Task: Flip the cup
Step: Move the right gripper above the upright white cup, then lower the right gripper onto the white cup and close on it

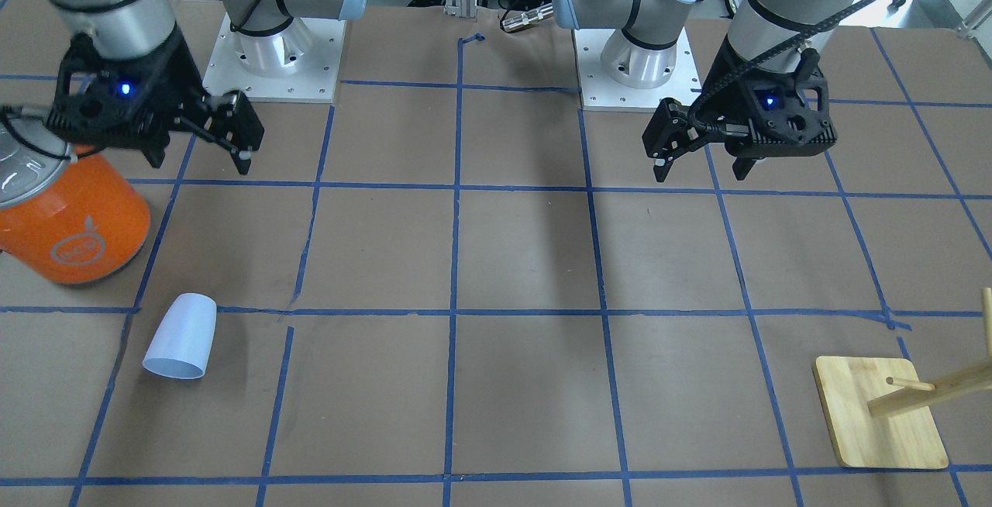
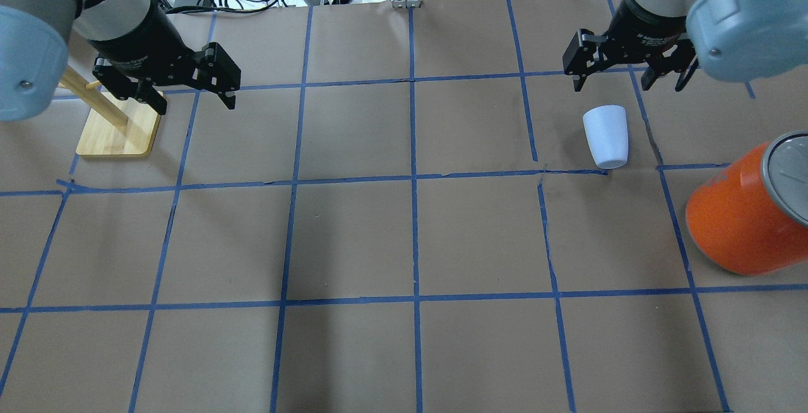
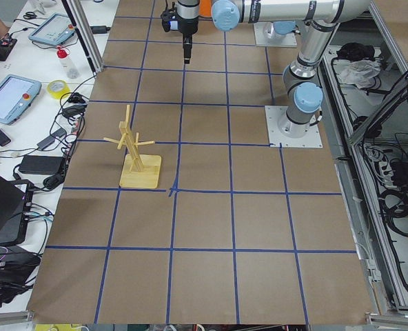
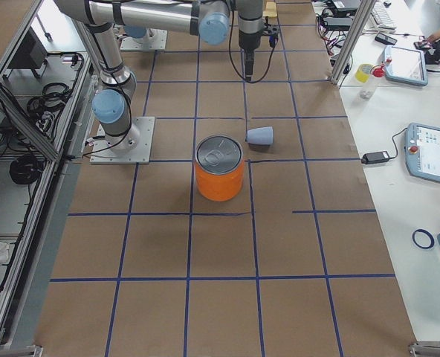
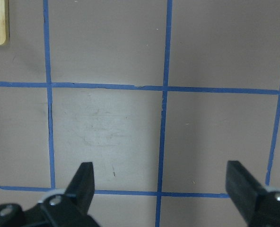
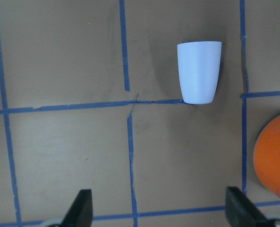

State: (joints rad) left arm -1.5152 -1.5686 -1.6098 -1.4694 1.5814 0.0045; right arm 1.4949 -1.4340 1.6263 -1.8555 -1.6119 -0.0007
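The cup [image 2: 606,137], a small pale blue-white tumbler, lies on its side on the brown table with its mouth pointing away from the robot. It also shows in the front view [image 1: 182,336], the right side view [image 4: 260,135] and the right wrist view [image 6: 199,71]. My right gripper [image 2: 631,84] hangs open and empty above the table, just short of the cup; it also shows in the front view [image 1: 201,160]. My left gripper [image 2: 196,105] is open and empty, far from the cup on the other side [image 1: 700,174].
A large orange can [image 2: 745,211] with a silver top stands right of the cup, close to the right arm [image 1: 74,220]. A wooden peg rack [image 2: 120,129] stands next to the left gripper. Blue tape lines grid the table.
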